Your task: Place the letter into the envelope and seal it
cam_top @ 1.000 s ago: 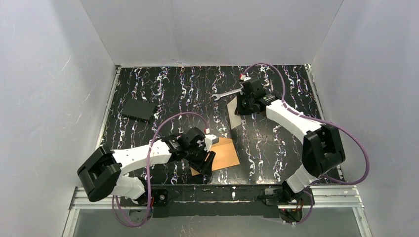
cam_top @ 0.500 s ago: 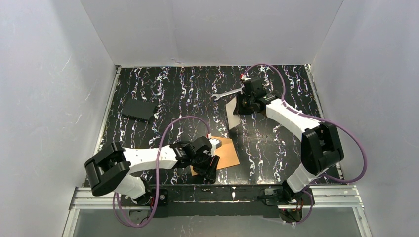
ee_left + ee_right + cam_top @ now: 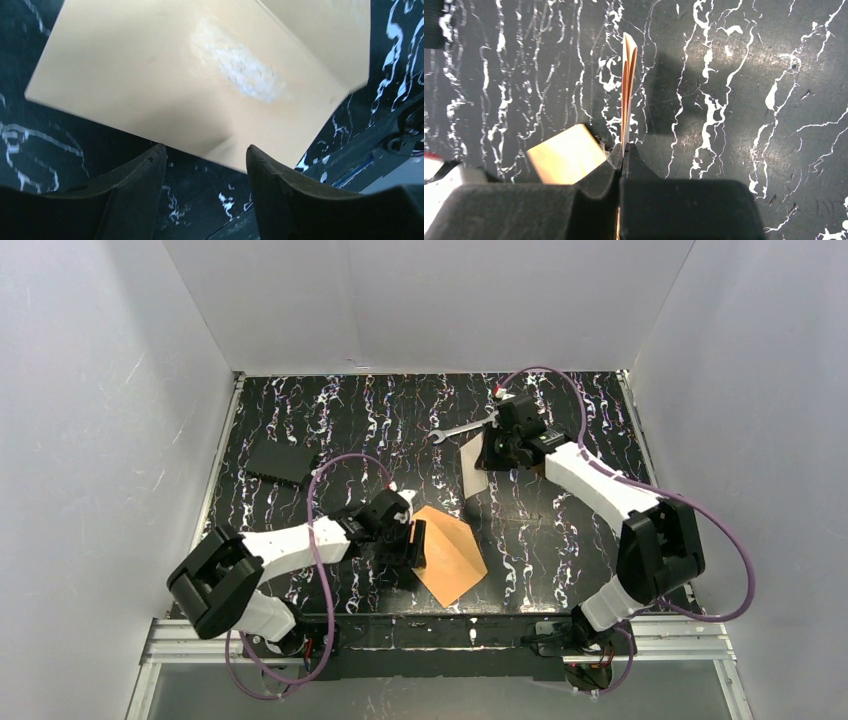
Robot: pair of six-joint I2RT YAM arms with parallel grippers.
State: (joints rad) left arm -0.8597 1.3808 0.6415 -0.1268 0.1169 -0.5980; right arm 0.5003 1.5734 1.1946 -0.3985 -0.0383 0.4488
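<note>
No readable text, label, brand or number shows anywhere.

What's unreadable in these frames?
- letter face: the right wrist view sees it edge-on in the shut right gripper; too small in the top view.
- envelope flap: the left wrist view crops it.
- black object: too small to identify in the top view, cropped in the right wrist view.

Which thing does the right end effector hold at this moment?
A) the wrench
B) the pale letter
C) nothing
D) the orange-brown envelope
B: the right end effector is shut on the letter, seen edge-on in its wrist view; the envelope lies flat by the open left end effector, and the wrench lies on the table.
</note>
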